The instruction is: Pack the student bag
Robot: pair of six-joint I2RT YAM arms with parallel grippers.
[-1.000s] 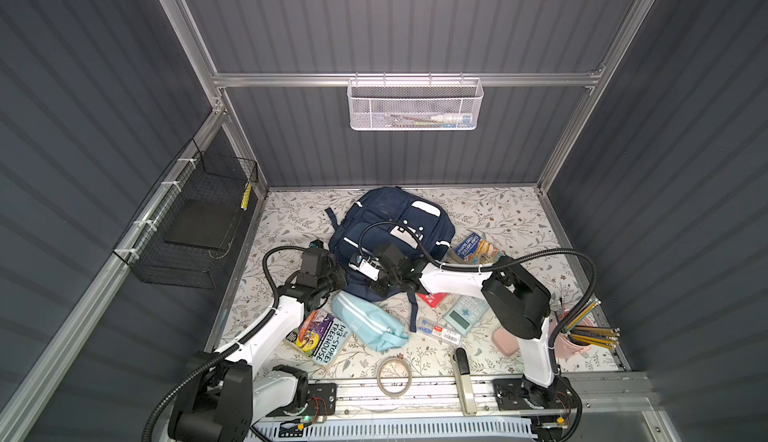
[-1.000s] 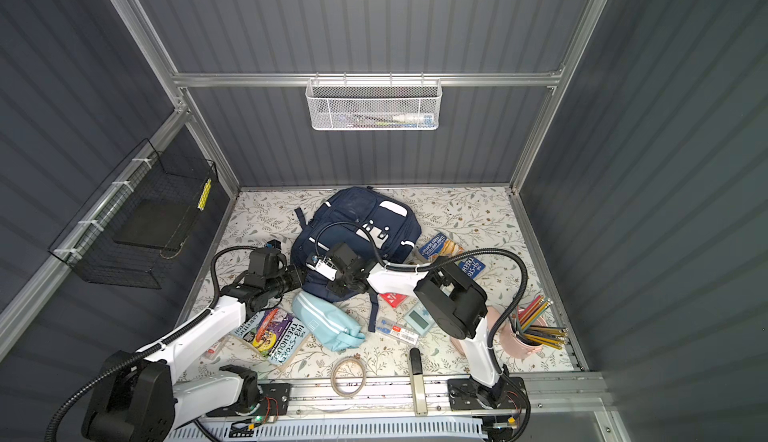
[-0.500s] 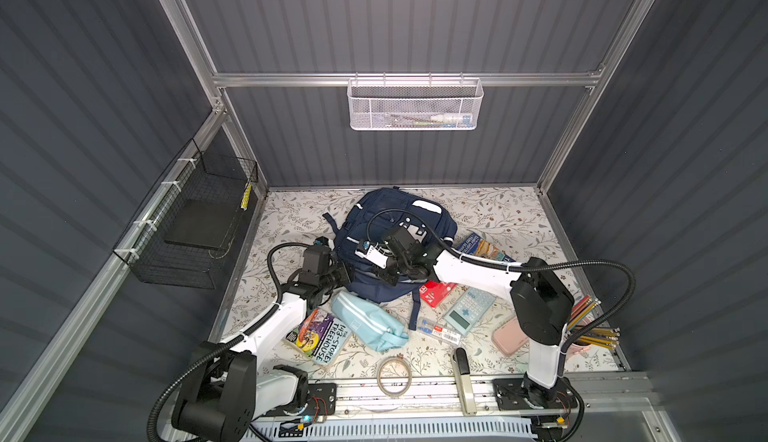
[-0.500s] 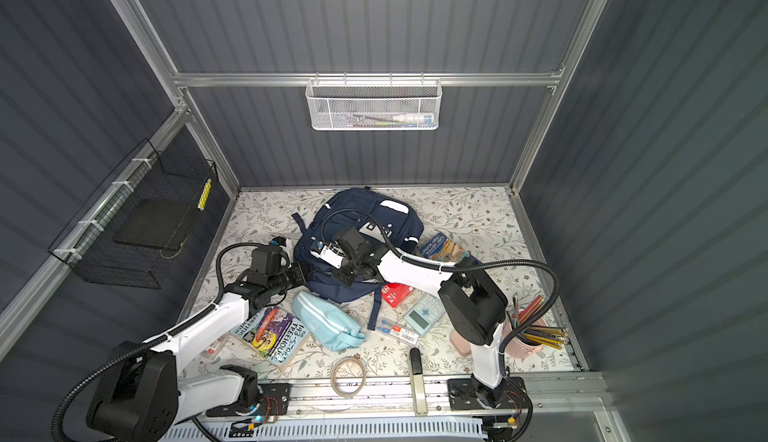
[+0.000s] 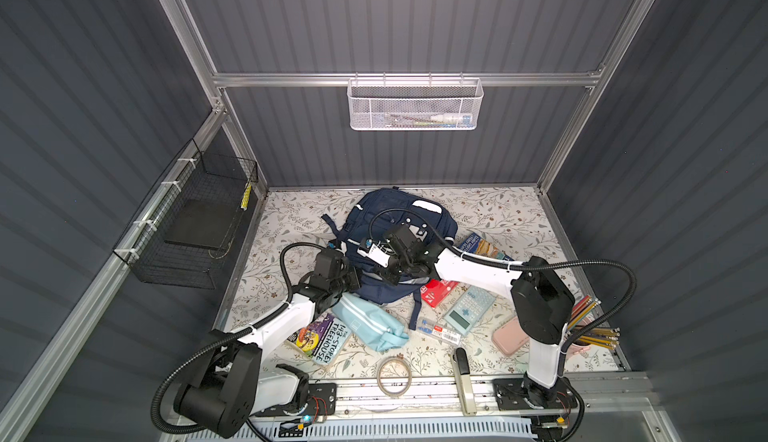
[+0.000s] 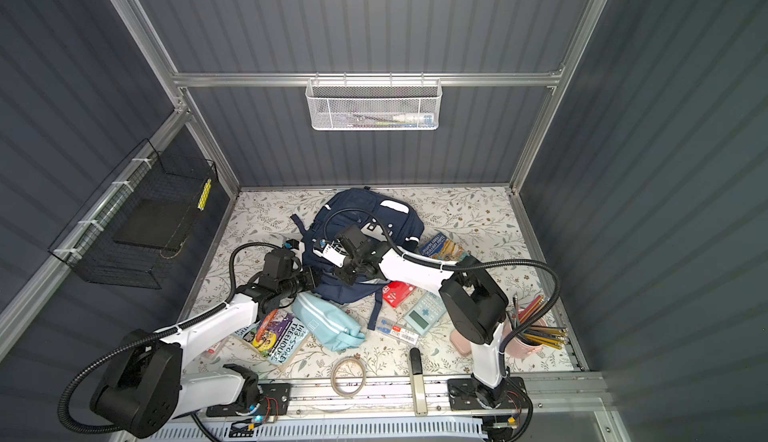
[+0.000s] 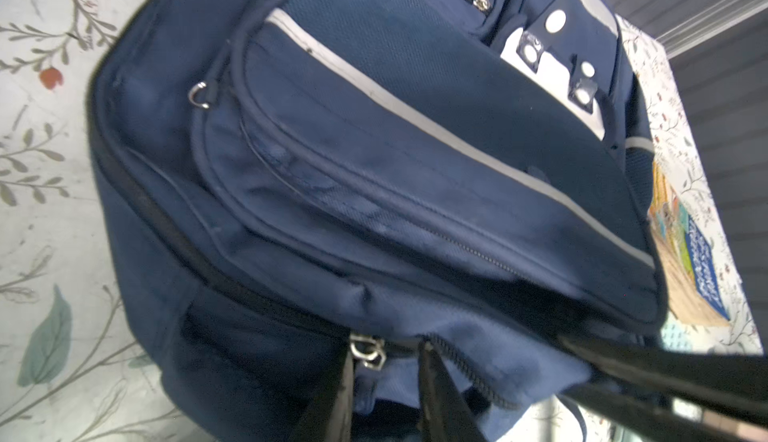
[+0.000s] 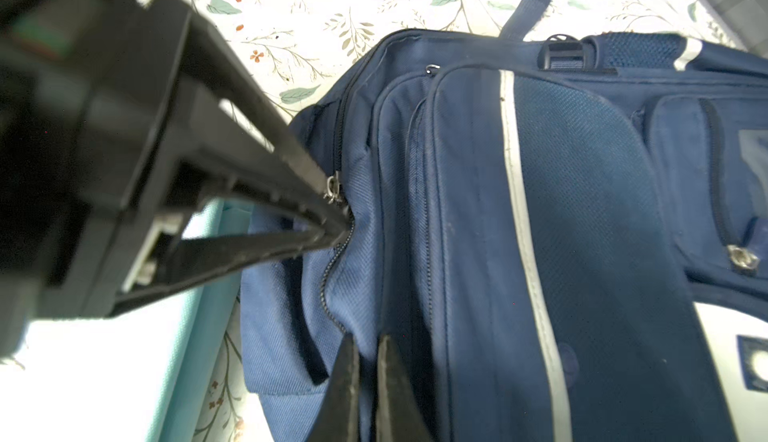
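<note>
The student bag (image 5: 399,219) (image 6: 361,207), navy with white stripes, lies in the middle of the floral mat. My left gripper (image 5: 357,280) (image 7: 386,350) is at its near left corner. The fingertips (image 8: 338,219) are part open around a metal zip pull on the main zip seam. My right gripper (image 5: 388,275) (image 8: 365,340) is just to the right of it on the same near edge, shut on a fold of blue fabric. Behind the two grippers the zip gapes a little.
A light blue pouch (image 5: 370,323) and a paperback (image 5: 322,338) lie in front of the bag. A red box (image 5: 438,290), calculator (image 5: 467,311), pen pack (image 5: 440,332), pink case (image 5: 509,336), pencil cup (image 5: 590,332) and second book (image 5: 482,246) lie right. A tape roll (image 5: 394,371) sits near the rail.
My right gripper has risen over the bag's near edge and its elbow has swung out to the right. The left gripper has stayed at the bag's corner.
</note>
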